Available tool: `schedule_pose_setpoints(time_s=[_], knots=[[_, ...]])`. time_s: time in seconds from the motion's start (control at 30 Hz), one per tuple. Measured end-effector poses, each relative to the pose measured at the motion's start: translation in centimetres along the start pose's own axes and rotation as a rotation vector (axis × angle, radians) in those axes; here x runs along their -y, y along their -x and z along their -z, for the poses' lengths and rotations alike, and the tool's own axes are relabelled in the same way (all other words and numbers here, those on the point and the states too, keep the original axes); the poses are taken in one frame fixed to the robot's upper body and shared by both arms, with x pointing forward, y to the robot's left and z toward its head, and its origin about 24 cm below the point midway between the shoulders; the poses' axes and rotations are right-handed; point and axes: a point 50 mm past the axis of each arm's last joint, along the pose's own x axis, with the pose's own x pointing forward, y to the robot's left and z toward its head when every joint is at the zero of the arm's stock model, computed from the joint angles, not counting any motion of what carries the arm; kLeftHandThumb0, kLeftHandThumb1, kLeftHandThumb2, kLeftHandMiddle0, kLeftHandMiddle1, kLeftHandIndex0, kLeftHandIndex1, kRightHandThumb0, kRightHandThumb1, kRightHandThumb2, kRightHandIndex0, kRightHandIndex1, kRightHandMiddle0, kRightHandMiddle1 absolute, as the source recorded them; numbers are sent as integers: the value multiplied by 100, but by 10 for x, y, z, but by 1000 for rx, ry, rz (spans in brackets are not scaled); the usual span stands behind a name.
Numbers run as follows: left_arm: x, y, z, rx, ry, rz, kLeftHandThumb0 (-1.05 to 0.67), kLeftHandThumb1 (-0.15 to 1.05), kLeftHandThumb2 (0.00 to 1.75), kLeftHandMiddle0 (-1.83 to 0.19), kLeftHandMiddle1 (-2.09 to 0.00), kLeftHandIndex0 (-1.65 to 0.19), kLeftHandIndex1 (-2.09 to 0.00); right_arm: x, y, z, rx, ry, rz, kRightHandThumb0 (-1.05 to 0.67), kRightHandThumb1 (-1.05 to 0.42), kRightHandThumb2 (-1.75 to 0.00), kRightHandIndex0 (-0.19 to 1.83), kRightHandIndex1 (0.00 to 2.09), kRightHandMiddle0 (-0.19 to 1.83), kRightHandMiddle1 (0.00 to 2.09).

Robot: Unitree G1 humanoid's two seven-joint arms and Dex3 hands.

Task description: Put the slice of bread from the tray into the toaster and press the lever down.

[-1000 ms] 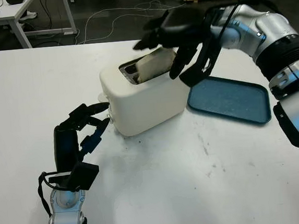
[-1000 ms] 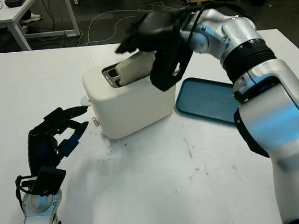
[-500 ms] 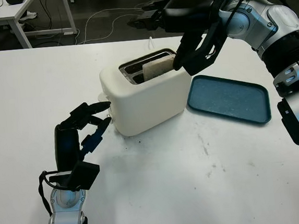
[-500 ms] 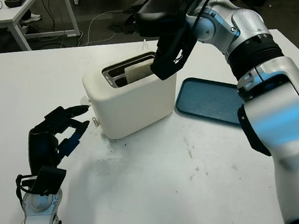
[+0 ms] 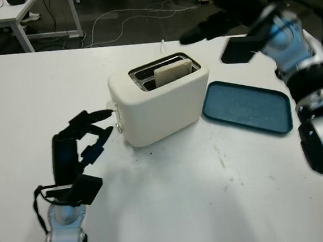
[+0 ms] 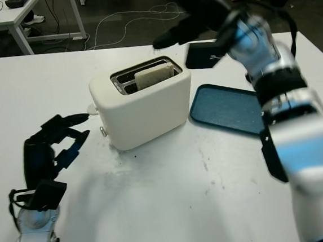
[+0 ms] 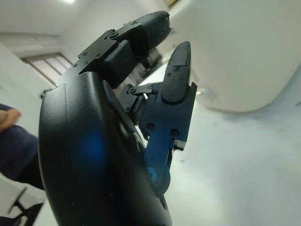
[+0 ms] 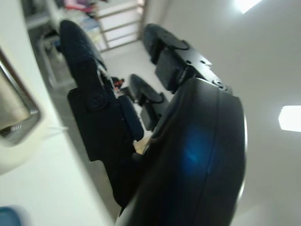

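Left hand (image 5: 78, 140): open, holding nothing, low over the table at the left, just beside the end of the toaster; its fingertips (image 5: 98, 114) point toward the lever knob.
Table (image 5: 174, 205): white, with a few dark scuff marks in front of the toaster.
Lever (image 5: 118, 127): a small knob on the toaster's left end face, close to the left hand; whether a finger touches it cannot be told.
Toaster (image 5: 157, 106): cream white, standing on the table at the middle, set at a slant, two slots on top.
Bread (image 5: 173, 72): the slice stands upright in the nearer slot, its top edge poking above the toaster; nothing grips it.
Tray (image 5: 247, 106): blue, flat on the table just right of the toaster, with nothing on it.
Right hand (image 5: 221, 22): raised in the air behind and to the right of the toaster, above the far edge of the table, apart from the bread; it holds nothing and is open.
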Motion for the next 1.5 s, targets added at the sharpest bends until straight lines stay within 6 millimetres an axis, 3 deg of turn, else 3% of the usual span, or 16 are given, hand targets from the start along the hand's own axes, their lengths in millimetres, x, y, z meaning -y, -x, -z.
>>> schedule_pose_setpoints(time_s=[0.13, 0.3, 0.5, 0.57, 0.73, 0.97, 1.23, 1.5], knots=[[-16, -10, -3, 44, -78, -10, -25, 90, 1, -77, -133, -83, -42, -15, 58, 22, -116, -189, 37, -47, -90, 0, 100, 34, 99, 5], [-39, -25, -12, 115, -196, -31, -25, 88, 0, -80, -131, -98, -31, -43, 127, 28, -220, -431, 98, -47, -92, 0, 106, 12, 103, 1], [-61, -45, -28, 213, -268, -3, -22, 84, 0, -89, -107, -110, -18, -60, 163, 21, -315, -550, 235, -44, -90, 0, 114, 11, 108, 2], [-67, -52, -33, 246, -300, 19, -22, 82, 0, -92, -106, -111, -16, -62, 169, 23, -362, -549, 239, -43, -89, 0, 116, 11, 108, 2], [-73, -71, -50, 316, -397, 133, -23, 80, 0, -107, -78, -120, -8, -65, 170, 24, -399, -509, 207, -47, -92, -1, 117, 9, 108, 1], [-61, -90, -56, 338, -579, 376, -28, 81, 1, -109, -76, -120, -4, -81, 166, 24, -404, -566, 182, -49, -89, 0, 119, 7, 111, 1], [-37, -108, -59, 404, -833, 617, -36, 80, 0, -112, -100, -126, -3, -86, 162, 24, -416, -583, 157, -47, -90, 0, 118, 5, 110, 0], [-21, -124, -54, 419, -906, 697, -33, 77, 0, -109, -119, -131, -2, -88, 162, 24, -426, -588, 137, -47, -88, 0, 118, 5, 110, 0]])
